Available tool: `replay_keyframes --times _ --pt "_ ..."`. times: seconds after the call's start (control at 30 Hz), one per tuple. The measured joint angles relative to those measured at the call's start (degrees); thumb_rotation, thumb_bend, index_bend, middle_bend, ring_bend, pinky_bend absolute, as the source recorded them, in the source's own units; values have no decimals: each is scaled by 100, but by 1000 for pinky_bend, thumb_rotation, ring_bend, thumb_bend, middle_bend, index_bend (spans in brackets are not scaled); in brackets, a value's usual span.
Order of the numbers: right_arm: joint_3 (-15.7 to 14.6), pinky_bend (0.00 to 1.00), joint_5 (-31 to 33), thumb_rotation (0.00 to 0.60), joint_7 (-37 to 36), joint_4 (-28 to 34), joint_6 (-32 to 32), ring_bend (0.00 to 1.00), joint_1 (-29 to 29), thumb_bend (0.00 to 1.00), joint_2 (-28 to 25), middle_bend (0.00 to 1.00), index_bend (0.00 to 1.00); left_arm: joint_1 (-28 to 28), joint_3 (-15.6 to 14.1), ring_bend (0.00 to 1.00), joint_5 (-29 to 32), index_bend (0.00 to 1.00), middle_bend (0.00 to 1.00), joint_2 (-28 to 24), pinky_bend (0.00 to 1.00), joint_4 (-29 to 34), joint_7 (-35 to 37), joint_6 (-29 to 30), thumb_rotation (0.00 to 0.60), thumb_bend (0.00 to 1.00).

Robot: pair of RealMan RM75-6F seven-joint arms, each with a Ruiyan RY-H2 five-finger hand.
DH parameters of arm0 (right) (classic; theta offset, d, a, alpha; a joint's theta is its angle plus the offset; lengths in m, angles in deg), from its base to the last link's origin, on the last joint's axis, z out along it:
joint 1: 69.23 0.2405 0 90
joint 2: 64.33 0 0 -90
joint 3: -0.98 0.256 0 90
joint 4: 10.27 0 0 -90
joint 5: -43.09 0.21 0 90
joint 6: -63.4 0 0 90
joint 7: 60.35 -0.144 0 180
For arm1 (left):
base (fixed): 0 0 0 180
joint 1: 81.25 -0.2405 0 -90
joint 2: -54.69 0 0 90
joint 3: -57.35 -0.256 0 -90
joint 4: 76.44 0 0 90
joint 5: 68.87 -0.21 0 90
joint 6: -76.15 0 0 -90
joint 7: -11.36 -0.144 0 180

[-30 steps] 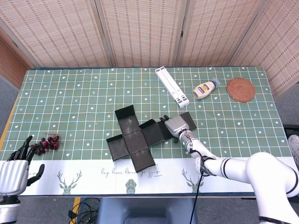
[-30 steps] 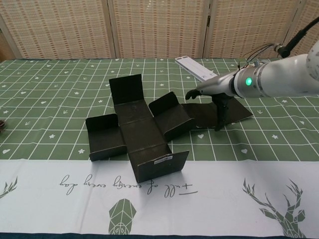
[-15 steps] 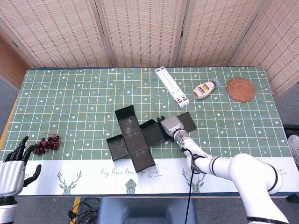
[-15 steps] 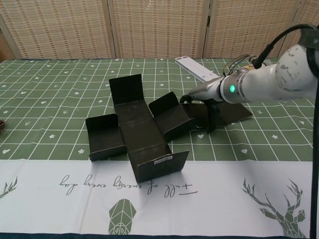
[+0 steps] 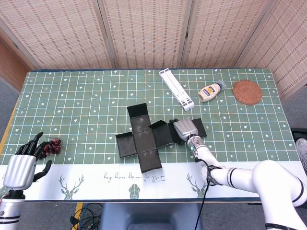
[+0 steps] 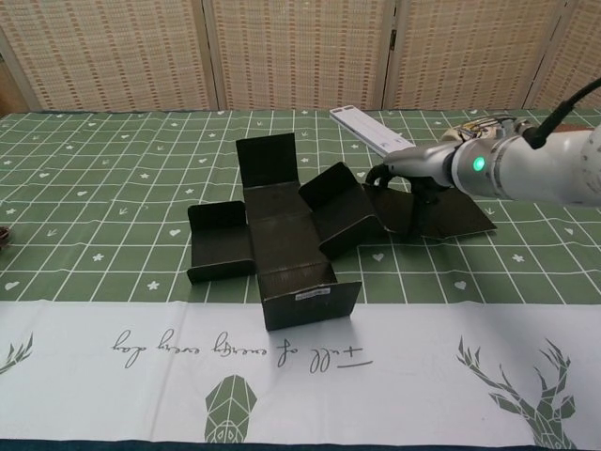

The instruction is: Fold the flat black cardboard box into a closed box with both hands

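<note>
Head view: black cardboard box [image 5: 144, 141] lies mid-surface, long axis toward 12 o'clock; right hand [image 5: 184, 129] presses its 3 o'clock flap, fingers curled. Left hand [image 5: 21, 165] moves spread, empty, far at 9 o'clock.

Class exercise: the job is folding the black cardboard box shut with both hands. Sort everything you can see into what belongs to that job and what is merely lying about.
Belongs to the job:
black cardboard box
right hand, on the box's long flap
left hand, moving at the table's near edge

Lying about:
white stand
sauce bottle
woven coaster
dark grapes
</note>
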Motion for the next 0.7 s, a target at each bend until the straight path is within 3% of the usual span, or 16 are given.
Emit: replay_keyframes --times 0.23,0.4,0.5,0.63,0.7 --pt "106 1000 -362 600 -446 401 -259 815 -494 259 -212 374 313 620 224 479 -116 311 250 167 569 -371 128 -558 600 363" --pt "197 1000 -615 600 -655 501 -301 815 -701 260 -257 374 313 1124 362 632 -194 314 274 426 760 -752 223 -964 600 362" --pt "252 1000 -746 600 -744 520 -300 815 -785 261 -270 375 313 1385 401 652 -234 282 275 607 781 -1045 332 -1187 600 326" --pt "299 1000 -901 600 -799 542 -296 815 -877 261 -287 374 313 1709 437 662 -257 241 268 900 781 -1442 389 -1442 600 168" --pt "312 1000 -981 600 -805 550 -306 815 -909 261 -289 374 313 1873 451 661 -237 225 250 1063 782 -1620 372 -1602 600 139"
